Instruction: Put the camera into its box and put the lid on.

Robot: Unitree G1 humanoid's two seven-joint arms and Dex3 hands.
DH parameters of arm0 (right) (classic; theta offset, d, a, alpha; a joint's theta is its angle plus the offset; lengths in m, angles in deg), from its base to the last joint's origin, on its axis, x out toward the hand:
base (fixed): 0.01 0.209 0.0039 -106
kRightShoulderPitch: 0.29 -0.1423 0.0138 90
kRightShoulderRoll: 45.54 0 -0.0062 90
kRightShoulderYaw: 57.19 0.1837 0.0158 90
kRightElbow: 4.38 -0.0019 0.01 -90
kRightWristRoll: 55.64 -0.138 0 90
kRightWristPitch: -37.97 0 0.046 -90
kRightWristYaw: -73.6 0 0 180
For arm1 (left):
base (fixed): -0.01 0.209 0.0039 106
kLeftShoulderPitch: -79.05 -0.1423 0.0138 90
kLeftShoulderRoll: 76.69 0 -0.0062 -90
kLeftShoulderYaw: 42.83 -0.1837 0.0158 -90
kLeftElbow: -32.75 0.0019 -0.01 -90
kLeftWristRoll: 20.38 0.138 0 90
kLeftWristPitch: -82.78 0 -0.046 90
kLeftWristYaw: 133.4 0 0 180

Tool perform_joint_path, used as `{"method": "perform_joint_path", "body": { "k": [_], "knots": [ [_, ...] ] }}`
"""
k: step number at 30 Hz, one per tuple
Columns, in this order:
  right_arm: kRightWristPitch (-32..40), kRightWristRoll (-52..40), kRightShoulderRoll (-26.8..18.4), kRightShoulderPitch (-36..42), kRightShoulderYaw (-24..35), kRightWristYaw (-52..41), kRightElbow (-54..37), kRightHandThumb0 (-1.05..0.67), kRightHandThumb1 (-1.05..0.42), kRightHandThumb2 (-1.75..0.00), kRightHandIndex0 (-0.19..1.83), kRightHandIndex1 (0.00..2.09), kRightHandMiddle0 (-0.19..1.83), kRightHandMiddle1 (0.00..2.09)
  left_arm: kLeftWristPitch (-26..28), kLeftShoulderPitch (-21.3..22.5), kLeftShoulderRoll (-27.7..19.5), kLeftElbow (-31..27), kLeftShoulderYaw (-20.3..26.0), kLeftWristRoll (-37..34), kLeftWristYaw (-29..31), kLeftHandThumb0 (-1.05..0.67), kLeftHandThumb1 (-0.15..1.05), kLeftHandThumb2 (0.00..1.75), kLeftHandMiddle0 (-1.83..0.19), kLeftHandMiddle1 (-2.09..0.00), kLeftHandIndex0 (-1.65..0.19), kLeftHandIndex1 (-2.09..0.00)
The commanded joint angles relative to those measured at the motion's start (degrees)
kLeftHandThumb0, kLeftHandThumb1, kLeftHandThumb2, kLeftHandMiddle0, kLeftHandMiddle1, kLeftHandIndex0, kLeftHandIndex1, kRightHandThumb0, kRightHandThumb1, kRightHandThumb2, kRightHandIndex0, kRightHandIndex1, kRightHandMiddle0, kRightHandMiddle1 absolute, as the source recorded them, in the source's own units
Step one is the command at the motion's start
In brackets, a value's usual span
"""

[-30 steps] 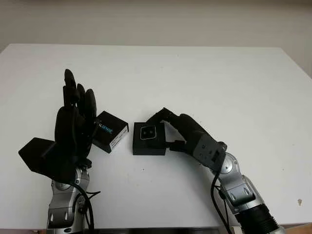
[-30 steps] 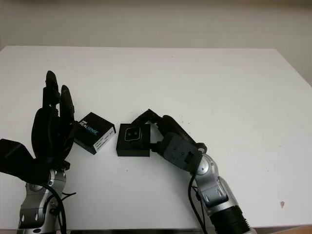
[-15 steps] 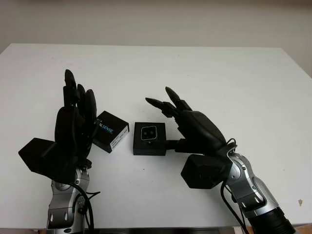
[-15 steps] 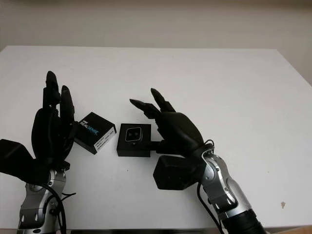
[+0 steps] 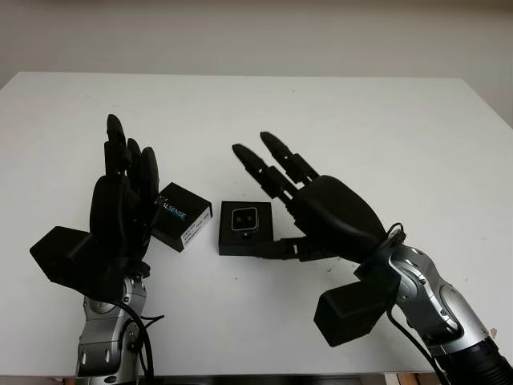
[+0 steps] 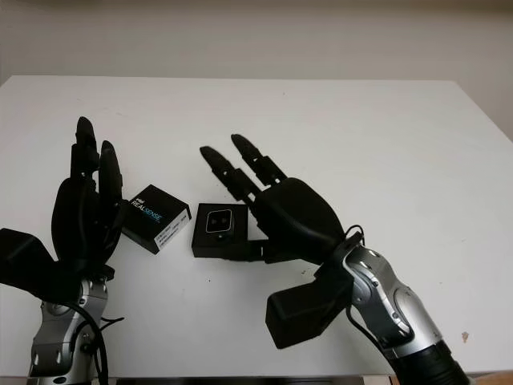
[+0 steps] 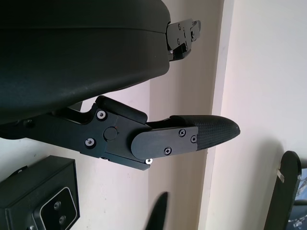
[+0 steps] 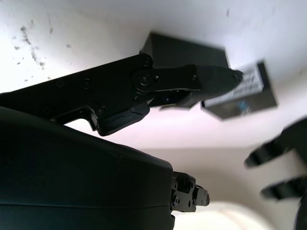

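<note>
A small black box point(image 5: 245, 239) lies open at the middle of the white table point(image 5: 361, 128). The camera point(image 5: 244, 218) sits inside it, its grey face with two lenses turned up. The lid point(image 5: 183, 216), black with REALSENSE lettering, lies on the table just left of the box. My right hand point(image 5: 268, 172) is open and raised just right of the box, fingers pointing away over its far corner, holding nothing. My left hand point(image 5: 128, 156) is open and upright beside the lid's left side. The left wrist view has the box point(image 7: 24, 191) and camera point(image 7: 57, 214) in one corner.
The table's far edge meets a pale wall. A small speck marks the table near the right front corner point(image 5: 494, 330). In the right wrist view the box point(image 8: 184, 50) and the lid point(image 8: 244, 96) show beyond my thumb point(image 8: 192, 79).
My right hand has come off the box, opened, and risen back toward the right. The box, the camera, the lid and my left hand have stayed in place.
</note>
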Motion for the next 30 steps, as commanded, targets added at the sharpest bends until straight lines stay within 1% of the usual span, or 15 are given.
{"method": "perform_joint_path", "body": {
  "k": [1, 9, 15, 19, 23, 26, 30],
  "knots": [
    [-0.62, 1.31, -1.17, -1.31, -0.67, -1.21, 0.13, -0.86, -1.05, -0.49, -0.15, 0.06, -0.09, 0.08, 0.24, 0.08, -0.48, -1.17, -0.04, -0.05, 0.02, -0.69, 1.05, 0.50, 0.19, 0.00, 0.19, 0.00],
    [1.11, 4.36, -1.59, -1.38, -1.41, -5.14, 0.42, -0.89, -1.05, -0.54, -0.17, 0.05, -0.08, 0.07, 0.72, 0.32, -0.45, -1.53, 0.10, -0.40, -0.03, -0.70, 1.05, 0.50, 0.19, 0.00, 0.19, 0.00],
    [2.11, 5.71, -1.84, -0.96, -2.25, -7.01, 1.33, -0.88, -1.05, -0.51, -0.12, 0.07, -0.05, 0.07, 0.56, 0.05, -0.59, -1.67, 0.34, -0.72, 0.21, -0.69, 1.05, 0.50, 0.19, 0.00, 0.19, 0.00],
    [2.27, 4.58, -2.03, -0.58, -2.80, -9.59, 0.98, -0.88, -1.05, -0.52, -0.11, 0.07, -0.04, 0.08, 0.45, -0.15, -0.53, -1.80, 0.48, -0.69, 0.15, -0.70, 1.05, 0.50, 0.19, 0.00, 0.19, 0.00],
    [3.95, 2.80, -1.81, 1.01, -3.10, -13.29, -0.43, -0.88, -1.05, -0.47, -0.11, 0.06, -0.04, 0.06, 0.11, -0.71, -0.57, -2.06, 0.59, -0.67, 0.34, -0.69, 1.05, 0.50, 0.19, 0.00, 0.19, 0.00],
    [4.99, 3.87, -1.96, 2.12, -3.42, -13.69, -1.07, -0.88, -1.05, -0.45, -0.12, 0.06, -0.05, 0.06, 0.35, -1.20, -0.74, -2.53, 0.72, -0.70, 0.52, -0.69, 1.05, 0.50, 0.19, 0.00, 0.19, 0.00],
    [6.48, 5.88, -2.41, 2.75, -4.15, -14.68, -1.67, -0.89, -1.05, -0.46, -0.14, 0.05, -0.06, 0.05, 0.70, -1.60, -0.77, -3.20, 0.77, -0.58, 0.45, -0.70, 1.05, 0.50, 0.19, 0.00, 0.19, 0.00]
  ]
}}
